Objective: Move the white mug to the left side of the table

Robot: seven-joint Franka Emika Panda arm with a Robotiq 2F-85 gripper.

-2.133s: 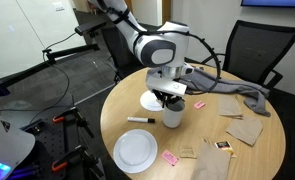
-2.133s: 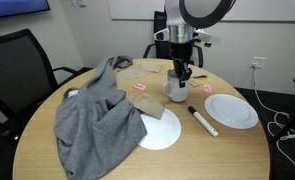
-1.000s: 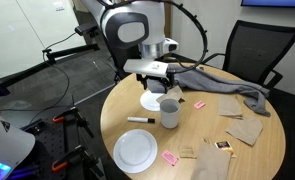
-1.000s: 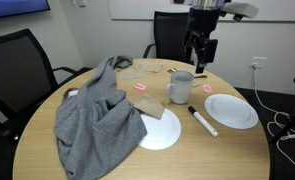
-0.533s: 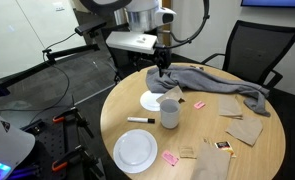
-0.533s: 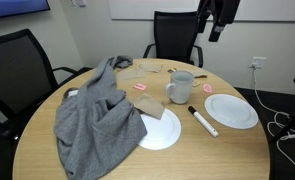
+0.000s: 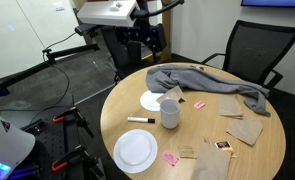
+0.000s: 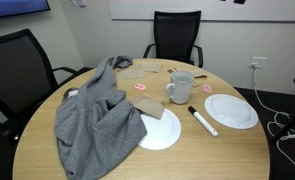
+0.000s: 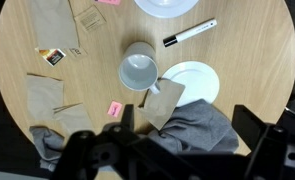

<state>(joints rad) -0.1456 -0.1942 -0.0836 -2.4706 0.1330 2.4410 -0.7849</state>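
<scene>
The white mug (image 7: 170, 112) stands upright near the middle of the round wooden table (image 7: 202, 128), free of any grip. It also shows in an exterior view (image 8: 180, 87) and from above in the wrist view (image 9: 139, 71), where it looks empty. My gripper (image 7: 150, 45) hangs high above the table, well clear of the mug, open and holding nothing. In the wrist view its dark fingers (image 9: 255, 126) frame the bottom of the picture, far above the table. The gripper is out of frame in the exterior view from the table's other side.
A grey cloth (image 7: 212, 82) lies spread beside the mug. Two white plates (image 7: 135, 151) (image 7: 152, 100) sit nearby, one partly under a brown napkin (image 9: 162, 100). A black marker (image 7: 139, 119), pink tags (image 7: 199, 103) and more brown napkins (image 7: 243, 126) are scattered around. Office chairs (image 8: 177, 35) ring the table.
The arm has risen from just over the mug, leaving one exterior view. The mug has shifted slightly.
</scene>
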